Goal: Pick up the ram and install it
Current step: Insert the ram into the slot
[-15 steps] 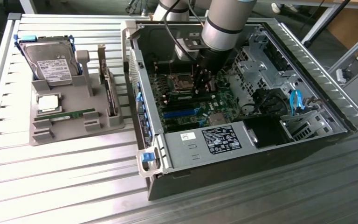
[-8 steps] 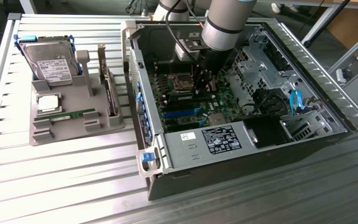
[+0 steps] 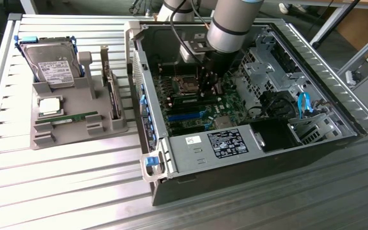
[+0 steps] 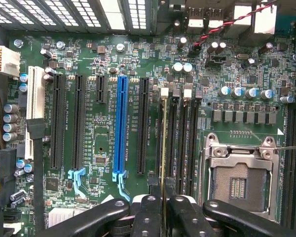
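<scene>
Wrist view: our gripper (image 4: 164, 207) jaws clamp the ram (image 4: 164, 148) edge-on over its slot; we should press straight, evenly.

Ribbed metal table (image 3: 75, 191) bears grey holder (image 3: 75, 127), open computer case (image 3: 248, 163).

I saw the case (image 3: 147, 57) walls and drive cage (image 3: 267, 67) hemming the pincer (image 4: 164, 210); the surface's (image 3: 56, 182) near edge lay open.
</scene>
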